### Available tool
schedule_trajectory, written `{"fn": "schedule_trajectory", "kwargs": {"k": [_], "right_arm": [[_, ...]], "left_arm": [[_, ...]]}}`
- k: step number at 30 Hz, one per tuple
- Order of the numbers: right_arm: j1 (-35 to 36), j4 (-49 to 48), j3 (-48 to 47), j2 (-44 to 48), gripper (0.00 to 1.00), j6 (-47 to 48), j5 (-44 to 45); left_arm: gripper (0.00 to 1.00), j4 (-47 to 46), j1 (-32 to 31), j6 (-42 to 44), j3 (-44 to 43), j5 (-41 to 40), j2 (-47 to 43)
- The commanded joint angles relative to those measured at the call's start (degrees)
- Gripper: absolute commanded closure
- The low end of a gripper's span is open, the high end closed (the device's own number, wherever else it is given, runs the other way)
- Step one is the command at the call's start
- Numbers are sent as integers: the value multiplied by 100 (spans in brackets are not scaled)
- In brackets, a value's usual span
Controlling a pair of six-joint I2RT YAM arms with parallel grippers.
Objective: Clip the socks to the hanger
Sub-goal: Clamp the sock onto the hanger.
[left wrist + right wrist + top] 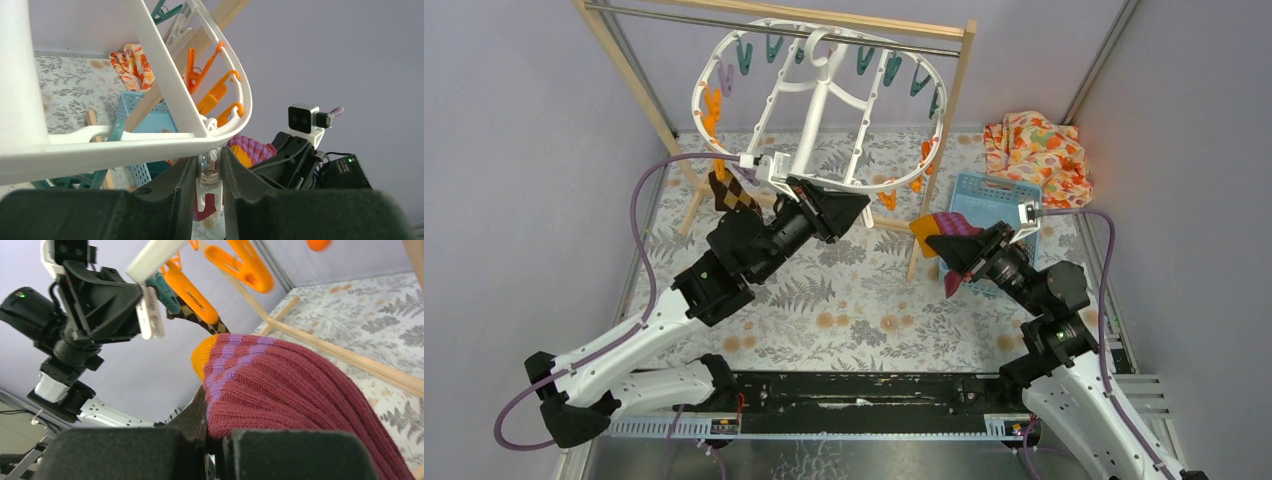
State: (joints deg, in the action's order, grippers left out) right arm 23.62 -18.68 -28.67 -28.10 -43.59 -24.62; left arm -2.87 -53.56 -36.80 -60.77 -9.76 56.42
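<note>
Bare table [854, 300] lay open across the middle and near side. Farther back the hanger [812, 125] hung low, its rim and orange pegs [927, 152] crowding the right end. A slanted wooden post [943, 150] stood between that rim and the basket [999, 195], just beside the right gripper [939, 243] and the sock [954, 222] it gripped. The left gripper [207, 172], fingers closed on a white peg [206, 185], sat under the near rim, a narrow gap from the right one.

Striped sock [946, 226], apparently in right jaws
</note>
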Motion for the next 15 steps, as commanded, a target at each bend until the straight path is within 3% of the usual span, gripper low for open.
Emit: {"fn": "schedule_trajectory", "kwargs": {"k": [1,9,15], "right_arm": [[0,-873,-493,-369,100,-291,-526],[534,-1317,-416,-715,100,-363,-283],[1221,-1529,-403,-1033,100,-281,90]], "left_arm": [[100,-191,2,-155,-136,302,117],[100,-843,5,-157,150,328,51],[100,-831,2,-107,57,281,120]]}}
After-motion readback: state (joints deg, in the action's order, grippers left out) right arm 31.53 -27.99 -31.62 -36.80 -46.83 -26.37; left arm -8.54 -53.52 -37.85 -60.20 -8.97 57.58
